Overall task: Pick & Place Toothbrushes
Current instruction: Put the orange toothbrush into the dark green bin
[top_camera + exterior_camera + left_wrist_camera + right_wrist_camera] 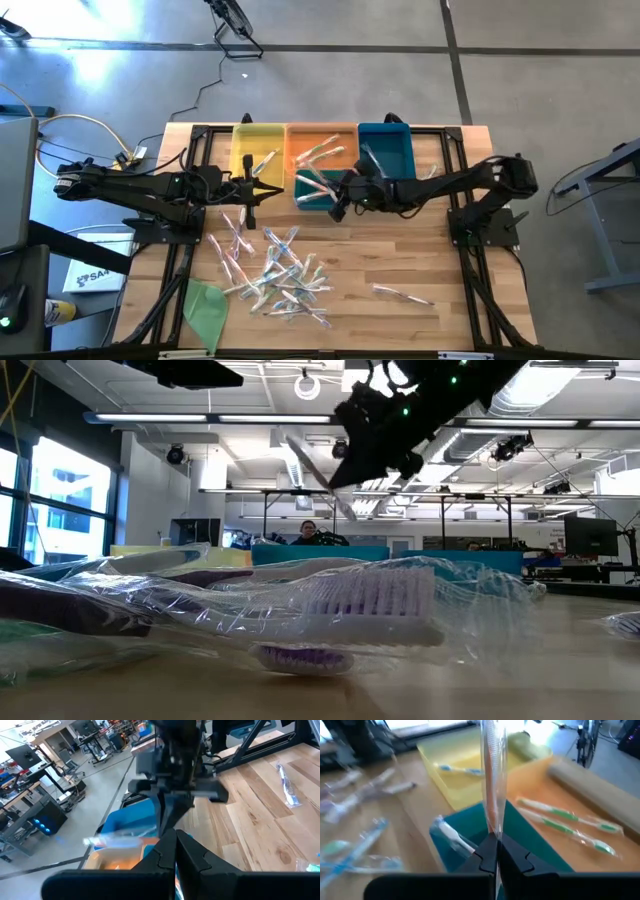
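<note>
4 bins, roughly 20 toothbrushes

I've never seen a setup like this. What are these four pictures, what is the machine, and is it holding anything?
It is a robot with two dark arms at a wooden table, each ending in a two-finger gripper. One picture looks straight down, one looks level across the tabletop, and two come from cameras on the arms' wrists.

At the table's far edge stand a yellow bin, an orange bin and a blue bin, with a teal bin in front of the orange one. A pile of wrapped toothbrushes lies in the middle, with a green sheet near the front.

The right gripper is shut on a clear-wrapped toothbrush, held by the orange bin. The left gripper is shut and seems to hold nothing, in front of the yellow bin.
</note>
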Robot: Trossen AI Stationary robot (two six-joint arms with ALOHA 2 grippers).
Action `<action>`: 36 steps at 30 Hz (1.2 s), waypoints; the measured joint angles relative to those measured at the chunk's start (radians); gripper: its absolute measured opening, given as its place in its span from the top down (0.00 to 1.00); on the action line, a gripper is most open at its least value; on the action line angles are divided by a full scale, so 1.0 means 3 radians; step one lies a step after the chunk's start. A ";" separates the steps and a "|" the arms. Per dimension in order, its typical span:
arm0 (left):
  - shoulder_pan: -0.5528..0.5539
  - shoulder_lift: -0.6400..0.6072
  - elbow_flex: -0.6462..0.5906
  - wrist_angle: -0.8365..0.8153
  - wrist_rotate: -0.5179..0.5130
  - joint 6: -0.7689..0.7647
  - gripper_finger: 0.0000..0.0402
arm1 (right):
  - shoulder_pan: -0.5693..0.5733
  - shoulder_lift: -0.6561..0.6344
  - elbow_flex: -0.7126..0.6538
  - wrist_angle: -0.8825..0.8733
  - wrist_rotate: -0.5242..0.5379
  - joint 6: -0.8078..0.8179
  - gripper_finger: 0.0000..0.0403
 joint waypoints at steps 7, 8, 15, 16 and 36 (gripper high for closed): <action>0.0000 0.0000 0.0000 0.0000 0.0000 0.0000 1.00 | -0.0099 0.0194 0.0000 -0.0006 0.0035 -0.0001 0.99; -0.0001 0.0000 0.0000 0.0000 0.0000 0.0000 1.00 | -0.0107 0.0223 0.0000 -0.0007 0.0033 0.0000 0.99; -0.0001 0.0000 0.0000 -0.0002 -0.0001 0.0000 1.00 | -0.0123 0.0434 0.0000 -0.0019 0.0042 -0.0001 0.99; -0.0001 0.0000 0.0000 -0.0001 0.0000 0.0000 1.00 | -0.0124 0.0456 0.0000 -0.0023 0.0042 -0.0002 0.99; 0.0000 0.0000 0.0000 -0.0001 0.0000 0.0000 1.00 | -0.0128 0.0489 0.0001 -0.0323 -0.0312 0.0000 0.99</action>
